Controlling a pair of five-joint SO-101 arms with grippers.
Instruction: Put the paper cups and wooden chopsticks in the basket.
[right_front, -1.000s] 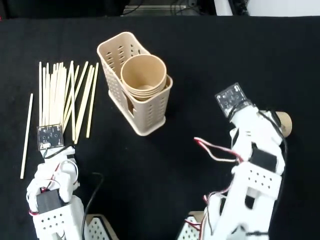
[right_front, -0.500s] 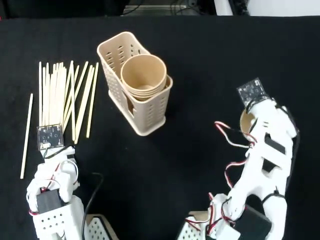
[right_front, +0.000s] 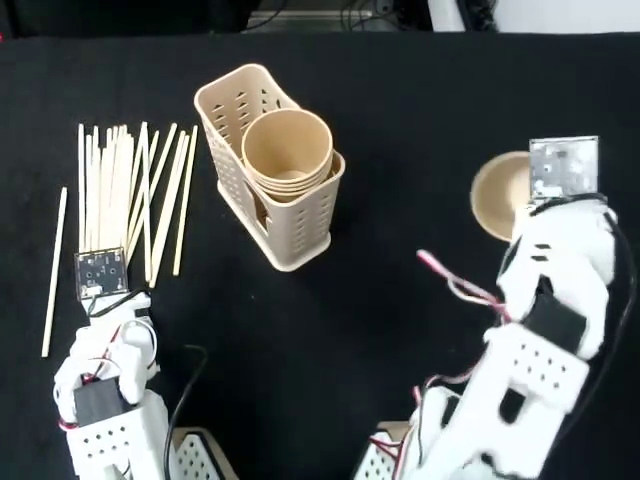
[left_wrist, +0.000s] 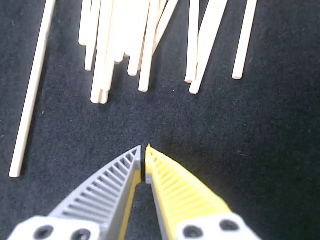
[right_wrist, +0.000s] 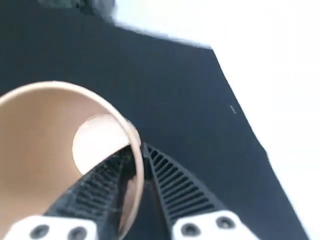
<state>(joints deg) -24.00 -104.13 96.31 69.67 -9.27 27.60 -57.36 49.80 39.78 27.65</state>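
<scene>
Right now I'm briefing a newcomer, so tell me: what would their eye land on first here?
The right gripper pinches the wall of a paper cup, tipped sideways at the right. In the middle, a basket holds stacked cups; chopsticks lie fanned at the left, in front of the shut left gripper.

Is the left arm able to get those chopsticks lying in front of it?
Probably yes: nothing lies between the left gripper and the chopsticks, but it is shut and must open first.
</scene>
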